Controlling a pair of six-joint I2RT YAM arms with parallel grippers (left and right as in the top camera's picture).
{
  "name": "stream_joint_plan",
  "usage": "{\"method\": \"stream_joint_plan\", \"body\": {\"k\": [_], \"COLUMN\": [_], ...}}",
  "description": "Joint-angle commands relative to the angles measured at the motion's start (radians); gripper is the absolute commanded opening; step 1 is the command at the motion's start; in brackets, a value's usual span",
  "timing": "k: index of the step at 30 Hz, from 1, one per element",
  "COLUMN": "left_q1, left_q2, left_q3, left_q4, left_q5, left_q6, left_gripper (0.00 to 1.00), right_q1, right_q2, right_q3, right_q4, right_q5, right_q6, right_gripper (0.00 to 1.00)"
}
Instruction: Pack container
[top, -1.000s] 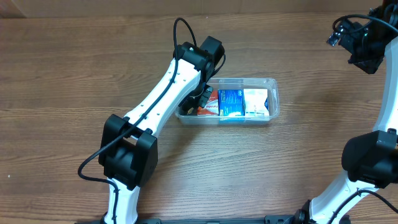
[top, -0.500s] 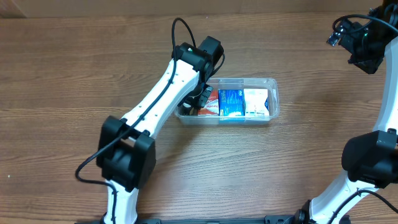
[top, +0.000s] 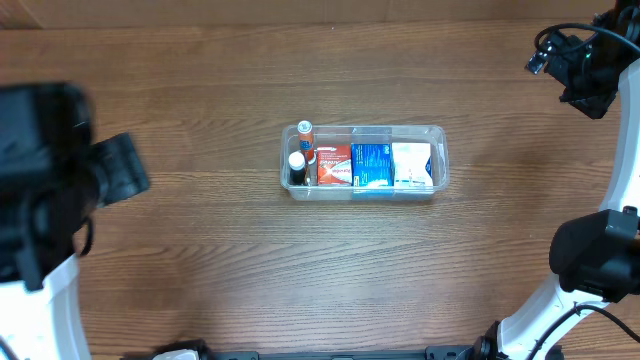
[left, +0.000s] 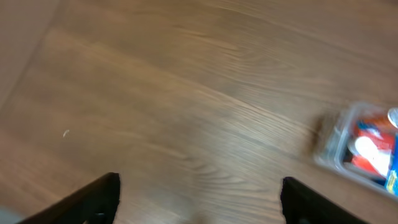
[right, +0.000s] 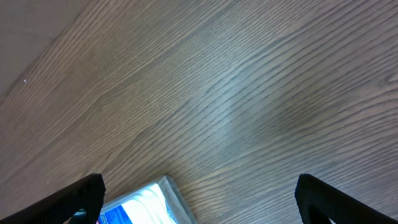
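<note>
The container (top: 441, 150) is a clear tub in the middle of the table. Two small bottles (top: 298, 163) stand at its left end, followed by a red box (top: 334, 164), a blue box (top: 370, 165) and a white box (top: 411, 164). My left arm (top: 55, 185) is a blur at the far left, well away from the tub. My left gripper (left: 199, 182) is open over bare wood with nothing between its fingers, and the container (left: 326, 142) shows at that view's right edge. My right gripper (right: 199, 182) is open and empty, high at the back right, with the container's corner (right: 172, 188) just below it.
Wood-grain table (top: 200, 80) surrounds the tub on every side. The right arm (top: 585, 60) reaches up along the right edge, its base at the front right. No other loose objects are in view.
My left arm has pulled out of the tub's left end and swung far left, and its jaws have opened. The two small bottles it covered now show in the tub. The right arm is still.
</note>
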Motion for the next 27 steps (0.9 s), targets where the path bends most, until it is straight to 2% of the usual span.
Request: {"method": "stream_joint_plan", "body": {"k": [1,20,23,27], "left_q1": [0.139,0.146,0.146,0.146], "left_q2": [-0.043,0.043,0.056,0.068], "left_q3": [0.008,0.007,0.007,0.007], "left_q4": [-0.018,-0.031,-0.031,-0.032], "left_q5": [0.039,0.058,0.058,0.058], "left_q6": [0.002,0.002,0.002,0.002], "left_gripper": [1.0,1.0,1.0,1.0], "right_q1": [0.002,0.004,0.032,0.139], "right_q2": [-0.032,-0.04,-0.109,-0.245], "right_q3": [0.023,0.016,0.016,0.016], "right_q4": [0.002,0.002,0.002,0.002], "right_q5": [0.002,0.002,0.002,0.002], "right_q6": [0.0,0.0,0.0,0.0], "right_gripper": [1.0,1.0,1.0,1.0]}}
